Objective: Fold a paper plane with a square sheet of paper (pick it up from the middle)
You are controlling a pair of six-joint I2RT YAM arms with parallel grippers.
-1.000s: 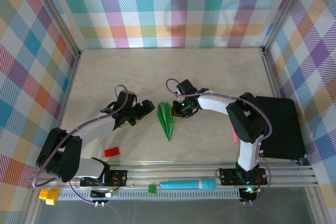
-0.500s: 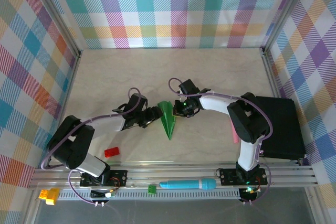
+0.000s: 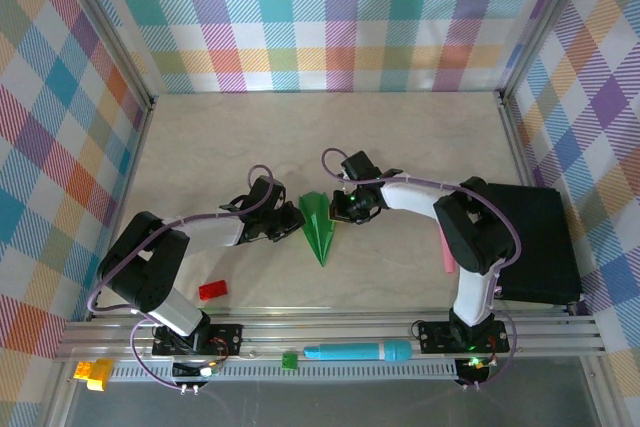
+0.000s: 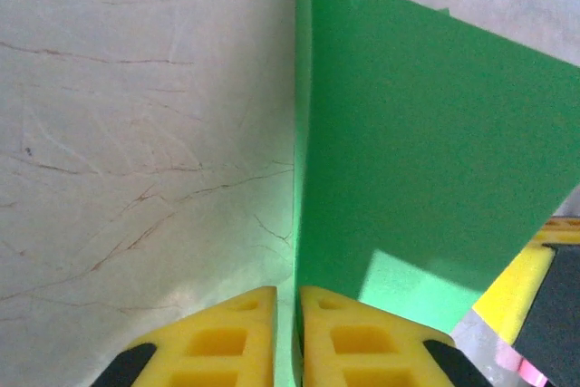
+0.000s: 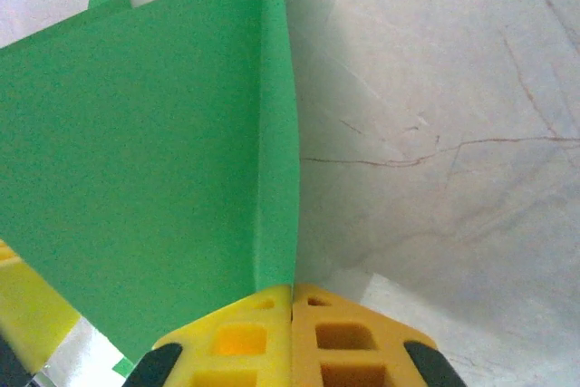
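The left fingers (image 4: 217, 337) have moved in onto the paper plane (image 3: 318, 229).

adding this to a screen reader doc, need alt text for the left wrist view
The yellow-tipped left gripper is closing on the edge of folded green paper. The sheet spreads to the right, and the pale veined table lies to the left.

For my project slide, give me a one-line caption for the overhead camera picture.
Right gripper pinches one side of a green paper plane on the table as the left gripper closes on the other.
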